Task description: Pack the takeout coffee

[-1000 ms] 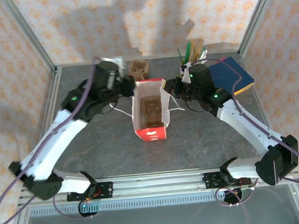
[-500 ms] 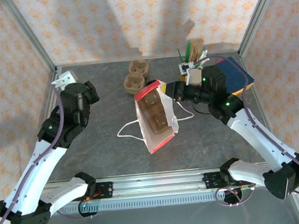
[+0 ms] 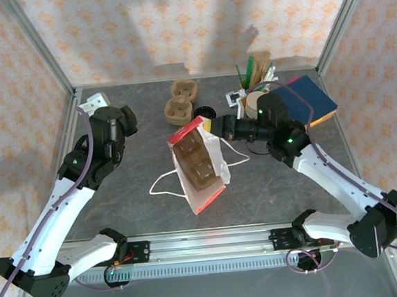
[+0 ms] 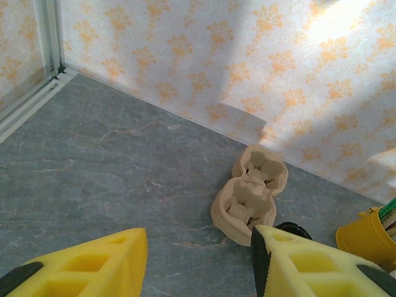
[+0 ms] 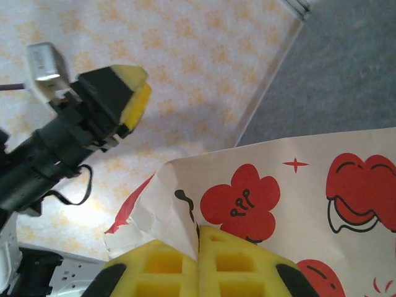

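Coffee (image 3: 204, 112) is not packed yet. It stands on the tabletop (image 3: 271, 184) at 1 o'clock from the bag (image 3: 198, 164), just beside the carrier (image 3: 179, 107). In the left wrist view only its black lid (image 4: 291, 230) peeks out behind a finger.

Bag is mid-tabletop, tilted, mouth open and facing up, one white handle loop sticking out in the air at 9 o'clock. Something brown and moulded sits inside; looks like another carrier, can't be sure.

Right hand (image 3: 210, 126) is at the bag's 1 o'clock rim, fingers closed right together on the paper edge (image 5: 198, 238). The red-printed bag wall (image 5: 278, 185) runs off beside them.

Left hand (image 3: 128, 118) is at 10 o'clock from the bag, well apart from it. Fingers are spread wide with nothing between them (image 4: 198, 238), pointing toward the carrier (image 4: 250, 195).

Likely step: the left hand fetches the coffee while the right holds the mouth open. To do it well:
- Right hand should stand the bag flat on its base first, since a tilted bag could tip the cup.
- Left hand goes in toward 1 o'clock, passing the carrier without nudging it.
- Grip the cup wall below the lid, not the lid itself, which could pop off.
- Carry it upright and lower it straight in through the mouth, away from the pinched rim and the loose handle.
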Motion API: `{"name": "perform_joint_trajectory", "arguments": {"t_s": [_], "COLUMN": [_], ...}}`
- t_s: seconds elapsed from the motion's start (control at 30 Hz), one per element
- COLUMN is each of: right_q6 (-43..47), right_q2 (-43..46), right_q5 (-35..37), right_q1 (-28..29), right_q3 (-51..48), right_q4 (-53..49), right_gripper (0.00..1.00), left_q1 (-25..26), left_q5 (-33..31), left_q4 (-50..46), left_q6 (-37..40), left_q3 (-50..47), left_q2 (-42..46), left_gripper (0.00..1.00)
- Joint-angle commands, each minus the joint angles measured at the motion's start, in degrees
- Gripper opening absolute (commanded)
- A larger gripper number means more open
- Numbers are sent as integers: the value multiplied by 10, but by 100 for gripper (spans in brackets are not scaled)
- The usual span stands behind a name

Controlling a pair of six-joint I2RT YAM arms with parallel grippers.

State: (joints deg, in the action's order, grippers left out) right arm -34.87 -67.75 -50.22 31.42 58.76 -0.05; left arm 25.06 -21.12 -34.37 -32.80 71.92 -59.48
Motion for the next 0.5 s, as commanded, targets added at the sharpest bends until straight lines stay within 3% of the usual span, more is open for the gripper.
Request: {"name": "perform_joint_trajectory", "arguments": {"t_s": [0.0, 0.13, 0.47], "right_q6": [-66, -128, -71], "right_q2": [-36, -80, -141], "right_q5": [32, 21, 54], "right_q1": [0, 0, -30], "right_q3": [30, 46, 129], "right_q4": [-8, -10, -102], "right_gripper": [6, 8, 10], "left_q1": [-5, -6, -12], "left_q5": [16, 25, 30], "left_q4": [13, 11, 11], "left_q6": [-3, -4, -1], "left_q3": [-4, -5, -15], "left_q2": [-6, -13, -12], "left_gripper": [51, 53, 55]}}
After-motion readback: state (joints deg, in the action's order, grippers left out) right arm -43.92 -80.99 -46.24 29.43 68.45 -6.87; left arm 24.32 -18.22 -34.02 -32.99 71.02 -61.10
